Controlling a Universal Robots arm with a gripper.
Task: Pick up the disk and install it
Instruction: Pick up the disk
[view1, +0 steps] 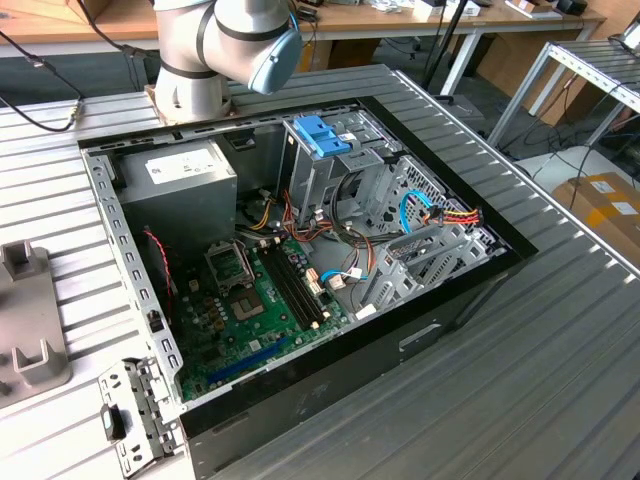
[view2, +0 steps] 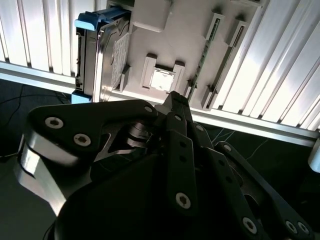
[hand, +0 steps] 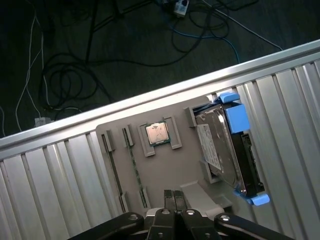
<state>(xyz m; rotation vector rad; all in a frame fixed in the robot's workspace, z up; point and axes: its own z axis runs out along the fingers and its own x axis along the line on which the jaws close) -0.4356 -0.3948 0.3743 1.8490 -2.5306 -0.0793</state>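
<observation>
Disk (hand: 222, 145) on edge at end of tray (hand: 187, 152), ribbed table (hand: 285, 130) alongside, pincer (hand: 174, 196) apart

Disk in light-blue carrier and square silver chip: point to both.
grey metal disk in light-blue carrier (hand: 221, 150): first wrist view, metal face.
square silver chip (hand: 156, 133): first wrist view, its centre.

Print on the disk (hand: 217, 146) and power supply (view1: 186, 180) labels cannot be read.
</observation>
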